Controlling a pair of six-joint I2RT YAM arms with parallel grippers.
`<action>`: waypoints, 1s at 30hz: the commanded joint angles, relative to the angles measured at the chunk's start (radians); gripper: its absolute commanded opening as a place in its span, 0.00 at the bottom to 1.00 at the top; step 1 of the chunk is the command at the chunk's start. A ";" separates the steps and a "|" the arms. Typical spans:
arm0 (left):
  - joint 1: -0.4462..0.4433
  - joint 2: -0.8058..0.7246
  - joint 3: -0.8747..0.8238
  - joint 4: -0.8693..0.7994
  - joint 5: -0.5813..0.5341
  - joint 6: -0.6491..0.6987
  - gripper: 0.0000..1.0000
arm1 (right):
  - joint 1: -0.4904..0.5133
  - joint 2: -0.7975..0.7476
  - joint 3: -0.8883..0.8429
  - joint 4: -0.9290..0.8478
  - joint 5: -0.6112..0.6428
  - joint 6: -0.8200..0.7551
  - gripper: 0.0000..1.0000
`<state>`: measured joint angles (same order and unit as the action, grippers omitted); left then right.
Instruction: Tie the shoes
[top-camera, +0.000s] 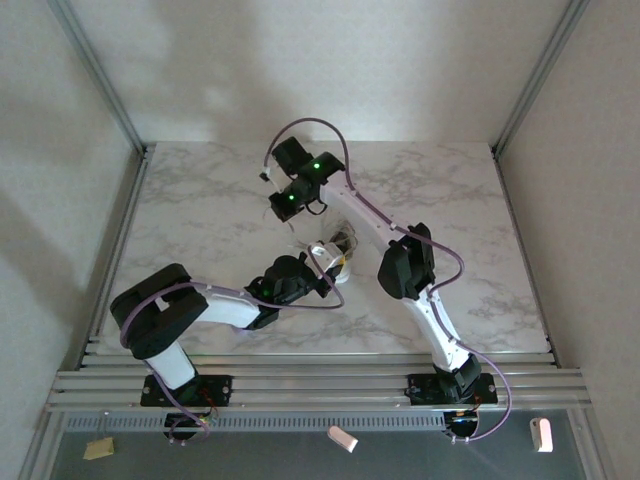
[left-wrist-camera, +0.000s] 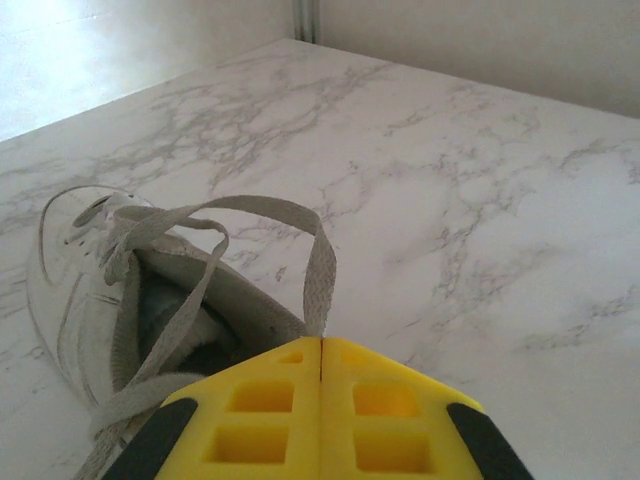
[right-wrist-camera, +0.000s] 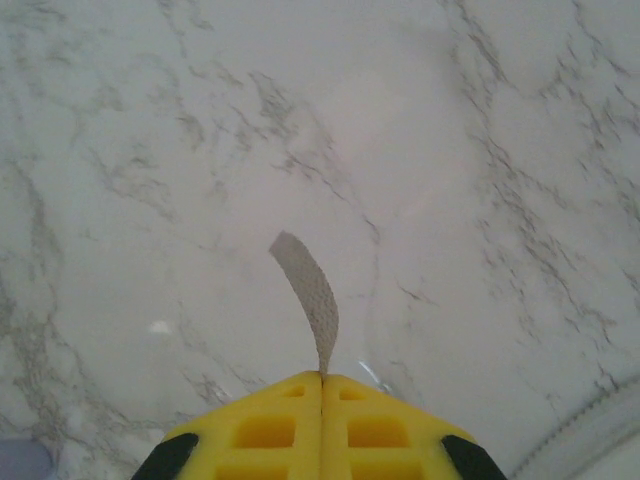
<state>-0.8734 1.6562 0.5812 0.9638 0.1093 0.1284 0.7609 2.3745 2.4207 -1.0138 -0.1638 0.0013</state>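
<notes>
Left gripper pinched tight on lace loop; sneaker at its 10 o'clock on marble table. Right gripper clamped on lace end, strip curling toward 11 o'clock.

We find the small white low-top sneaker lying on the grey-veined marble bench, near its middle and between the two arms. It sits ahead and to the left of the left pincer, whose jaws press together on a flat woven lace loop arching over from the shoe's opening. Farther back, the right pincer hangs above the bench, a short lace end pinched in its jaws and sticking out ahead.
</notes>
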 joint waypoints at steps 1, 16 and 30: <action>0.012 -0.066 0.001 -0.011 0.019 -0.079 0.00 | -0.042 -0.119 -0.052 0.050 0.020 0.083 0.02; 0.139 -0.159 0.029 -0.009 0.125 -0.301 0.00 | -0.156 -0.421 -0.406 0.196 0.179 0.334 0.00; 0.200 -0.183 0.051 -0.062 0.155 -0.340 0.00 | -0.198 -0.561 -0.539 0.154 0.293 0.400 0.00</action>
<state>-0.6838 1.4982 0.6003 0.9241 0.2401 -0.1959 0.5632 1.8515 1.9026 -0.8104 0.0593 0.3721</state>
